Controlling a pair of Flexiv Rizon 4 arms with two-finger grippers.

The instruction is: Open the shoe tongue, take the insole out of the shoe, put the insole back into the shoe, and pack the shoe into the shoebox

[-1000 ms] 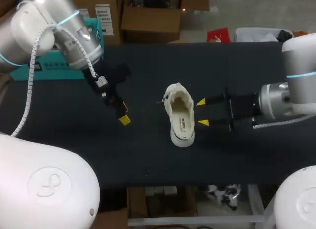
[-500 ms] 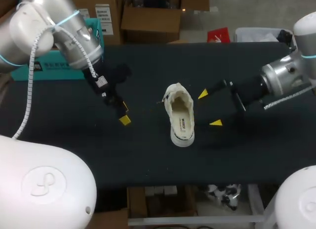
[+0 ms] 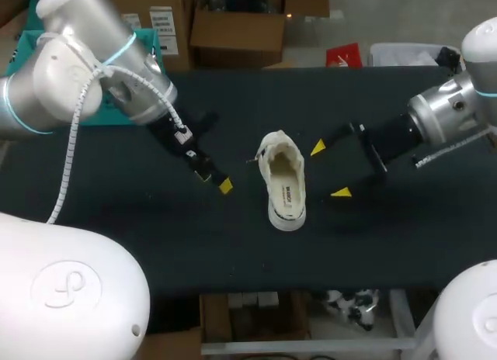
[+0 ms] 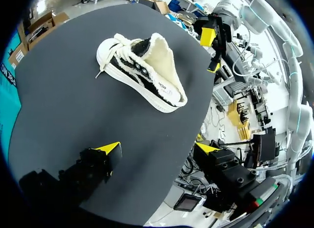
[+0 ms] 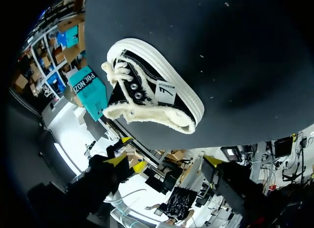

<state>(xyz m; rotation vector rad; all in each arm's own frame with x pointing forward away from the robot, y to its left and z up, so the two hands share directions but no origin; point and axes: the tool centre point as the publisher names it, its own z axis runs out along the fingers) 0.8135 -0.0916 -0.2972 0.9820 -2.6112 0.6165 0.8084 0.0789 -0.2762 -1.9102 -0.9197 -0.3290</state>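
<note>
A cream shoe [image 3: 284,178] with black sides and fleece lining stands upright mid-table, its mouth facing up and the insole showing inside. My left gripper [image 3: 215,181] hovers open just left of it, with nothing between its fingers. In the left wrist view the shoe [image 4: 142,71] lies ahead of my left gripper [image 4: 158,149]. To the shoe's right, my right gripper [image 3: 328,171] stands wide open and apart from it. The shoe [image 5: 152,90] is ahead of my right gripper [image 5: 166,160] in the right wrist view. The teal shoebox [image 3: 149,42] sits at the back left, mostly hidden by my left arm.
The dark table top [image 3: 388,244] runs on all sides of the shoe. Its front edge lies a short way below the shoe's heel in the head view. The shoebox [image 5: 88,88] is beyond the shoe's toe side.
My right gripper opened wider and drew back a little from the shoe's right side, turning at an angle. My left arm swung right, bringing its gripper closer to the shoe.
</note>
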